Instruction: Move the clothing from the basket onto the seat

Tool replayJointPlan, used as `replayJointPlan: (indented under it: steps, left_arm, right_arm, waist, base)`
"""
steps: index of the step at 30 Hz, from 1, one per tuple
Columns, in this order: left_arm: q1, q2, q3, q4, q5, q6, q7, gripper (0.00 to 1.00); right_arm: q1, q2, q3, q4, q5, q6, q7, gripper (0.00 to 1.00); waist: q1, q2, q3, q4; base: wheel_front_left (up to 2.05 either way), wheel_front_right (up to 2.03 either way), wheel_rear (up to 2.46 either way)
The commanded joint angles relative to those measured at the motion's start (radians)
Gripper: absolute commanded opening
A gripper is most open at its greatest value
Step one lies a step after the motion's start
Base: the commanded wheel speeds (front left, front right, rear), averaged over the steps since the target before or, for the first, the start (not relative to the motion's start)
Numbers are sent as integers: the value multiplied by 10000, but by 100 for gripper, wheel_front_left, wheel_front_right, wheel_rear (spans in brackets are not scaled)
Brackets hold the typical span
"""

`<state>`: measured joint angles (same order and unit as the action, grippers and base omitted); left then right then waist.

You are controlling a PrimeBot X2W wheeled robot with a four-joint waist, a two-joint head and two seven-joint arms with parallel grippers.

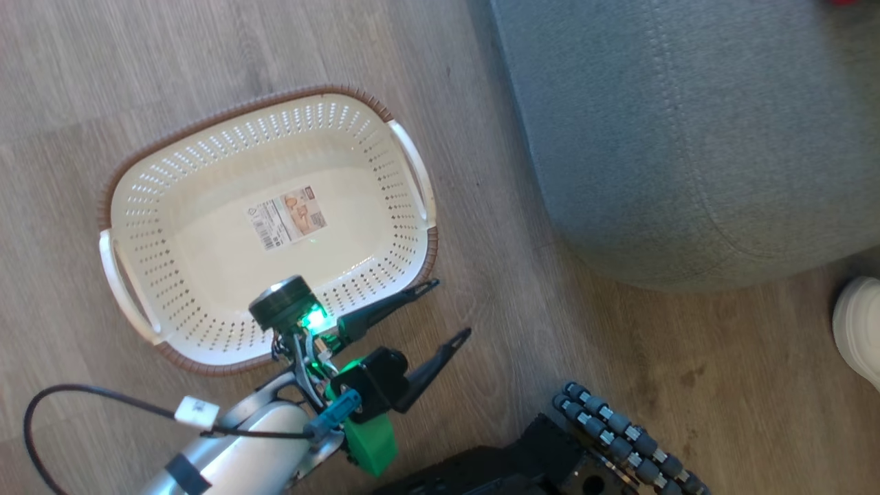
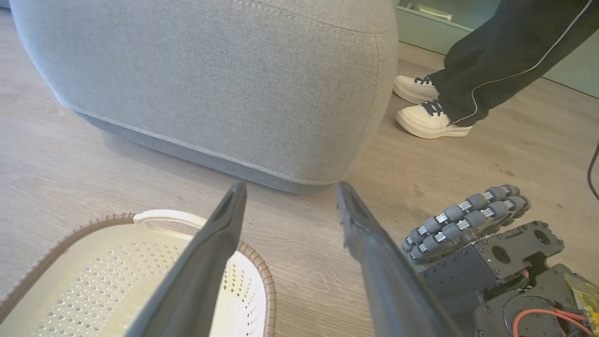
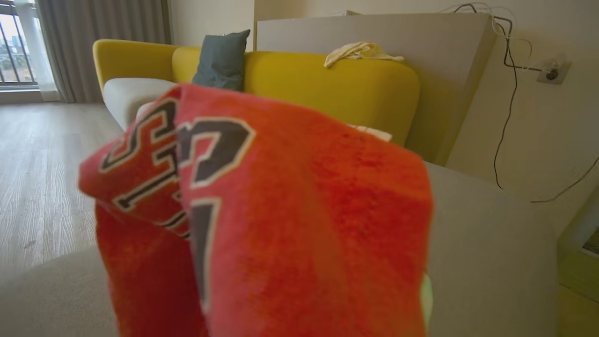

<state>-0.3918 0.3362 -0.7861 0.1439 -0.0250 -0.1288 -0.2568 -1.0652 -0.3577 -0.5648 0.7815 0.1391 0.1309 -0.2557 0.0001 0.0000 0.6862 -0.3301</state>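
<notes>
The basket (image 1: 137,206) is cream, dotted with rows of holes, with a brown woven rim and white handles. At its 3 o'clock, the seat (image 1: 687,137) is grey. The floor (image 1: 206,55) is grey-brown woodgrain. The clothing (image 3: 304,210) is red with dark, white-edged letters.

Basket (image 1: 172,180) empty; red clothing (image 3: 290,210) over seat (image 3: 491,243).

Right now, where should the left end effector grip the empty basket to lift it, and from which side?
Probably the white side handle of the basket facing the seat: a thin bar with a slot behind it. Come down from above, one finger in the slot, one outside. The open left end effector hovers nearest that handle.
</notes>
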Motion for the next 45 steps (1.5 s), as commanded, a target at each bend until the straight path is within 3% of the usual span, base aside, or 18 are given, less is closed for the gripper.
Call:
replayJointPlan:
  steps: [1,15,24,32,33,34,45]
  left_arm:
    - [-32,95,230,-334,38,56,-49,100]
    - [-39,128,633,-426,-57,284,-49,100]
    - [-66,68,647,-481,-26,251,-49,100]
    - [-89,-107,655,-404,-36,234,-49,100]
    - [-80,-135,652,-389,-36,233,-49,100]
    - [-55,-189,631,-363,-32,229,-49,100]
    - [106,-512,511,-166,-52,196,-49,100]
  right_arm:
    - [-264,-393,-212,-60,-170,-2,-61,0]
    - [-235,-193,-2337,1547,-2494,-2,-61,0]
    - [-585,293,-2530,1919,-3379,-2,-61,0]
    - [-703,300,-2589,2272,-3872,-2,-61,0]
    - [-724,298,-2511,2299,-3929,-2,-61,18]
    - [-706,247,-2515,2342,-3984,-2,-61,100]
    - [-362,-12,-2800,2789,-4460,-2,-61,100]
  waist:
    - [-1,0,100,72]
    - [-1,0,617,448]
    - [-1,0,754,698]
    - [-1,0,556,853]
    - [-1,0,509,854]
    - [-1,0,397,848]
    - [-1,0,-543,797]
  base:
    - [0,0,0]
    - [0,0,0]
    - [0,0,0]
    - [0,0,0]
    - [0,0,0]
    - [0,0,0]
    - [0,0,0]
